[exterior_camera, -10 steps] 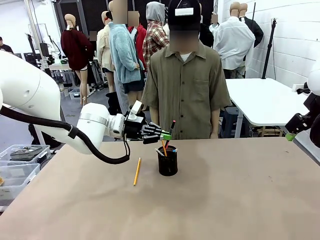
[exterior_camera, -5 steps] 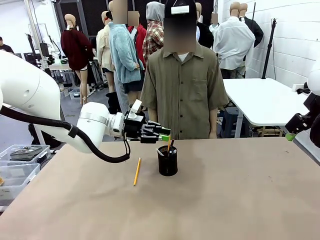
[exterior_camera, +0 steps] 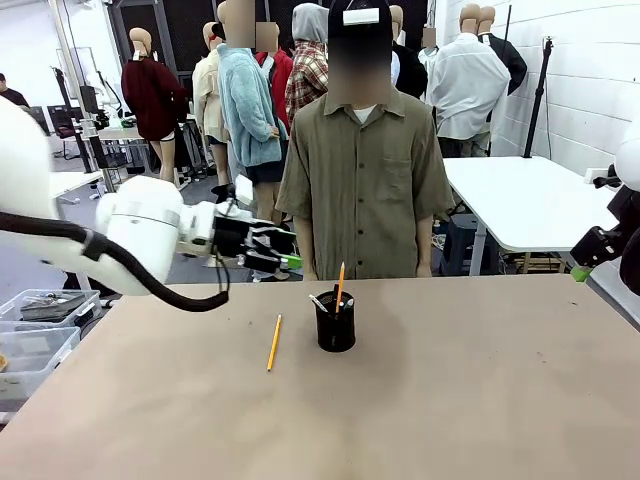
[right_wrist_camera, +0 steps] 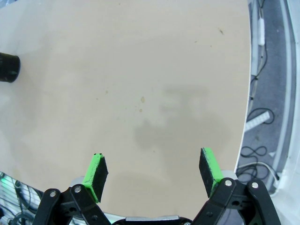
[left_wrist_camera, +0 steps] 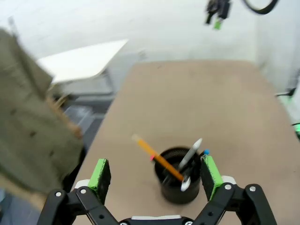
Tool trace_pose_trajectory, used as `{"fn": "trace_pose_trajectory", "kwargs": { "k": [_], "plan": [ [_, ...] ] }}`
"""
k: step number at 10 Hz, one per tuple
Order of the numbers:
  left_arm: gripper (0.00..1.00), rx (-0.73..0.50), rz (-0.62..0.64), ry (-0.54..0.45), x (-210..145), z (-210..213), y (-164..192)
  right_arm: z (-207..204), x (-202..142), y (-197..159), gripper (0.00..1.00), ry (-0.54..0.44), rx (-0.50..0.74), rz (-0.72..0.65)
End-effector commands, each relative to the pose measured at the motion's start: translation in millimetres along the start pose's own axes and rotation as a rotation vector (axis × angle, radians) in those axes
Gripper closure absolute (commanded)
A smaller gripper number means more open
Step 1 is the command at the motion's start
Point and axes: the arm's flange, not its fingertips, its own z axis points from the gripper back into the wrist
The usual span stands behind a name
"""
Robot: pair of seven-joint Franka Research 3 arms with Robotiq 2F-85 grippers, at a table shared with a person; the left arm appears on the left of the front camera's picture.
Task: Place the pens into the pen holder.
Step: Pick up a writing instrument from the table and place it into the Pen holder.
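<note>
Risk: wide, empty left claw (exterior_camera: 288,261) may knock holder (exterior_camera: 335,325) while reaching pencil (exterior_camera: 274,343) at its 9 o'clock.

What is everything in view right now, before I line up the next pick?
pen holder: one, black mesh, mid-table, near the person
orange pencil: one, standing in the holder
grey pen: one, whitish, leaning in the holder
yellow pencil: one, flat on the table, left of the holder
table: one, tan
side table: one, white, far right
bins: two, clear, off the table's left edge
person: one, olive shirt, far side
left gripper: open, empty, up-left of the holder
right gripper: open, empty, right edge
</note>
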Motion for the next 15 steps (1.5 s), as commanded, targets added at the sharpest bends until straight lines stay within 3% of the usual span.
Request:
{"fn": "trace_pose_trajectory", "kwargs": {
  "k": [1,3,4,6,7,9,13,15],
  "plan": [
    [0.0,0.231,0.082,0.202,26.7,32.0,-39.1,-3.7,-1.5,1.7,0.02,-0.005,-0.025,0.0],
    [0.0,0.418,0.256,0.349,33.6,56.2,-50.0,-3.7,-1.5,1.7,0.02,-0.005,-0.025,0.0],
    [0.0,0.472,0.357,0.364,33.4,60.0,-53.9,-3.7,-1.5,1.7,0.02,-0.005,-0.025,0.0],
    [0.0,0.561,0.5,0.575,15.6,50.1,-54.4,-3.7,-1.5,1.7,0.02,-0.005,-0.025,0.0],
    [0.0,0.593,0.542,0.607,10.9,42.3,-52.5,-3.7,-1.5,1.7,0.02,-0.005,-0.025,0.0],
    [0.0,0.527,0.598,0.648,0.7,28.4,-48.4,-3.7,-1.5,1.7,0.02,-0.005,-0.025,0.0],
    [0.0,0.529,0.667,0.735,1.7,1.1,-36.3,-3.7,-1.5,1.7,0.02,-0.005,-0.025,0.0],
    [0.0,0.518,0.638,0.802,-0.1,-21.8,-30.2,-3.7,-1.5,1.7,0.02,-0.005,-0.025,0.0]
  ]
}}
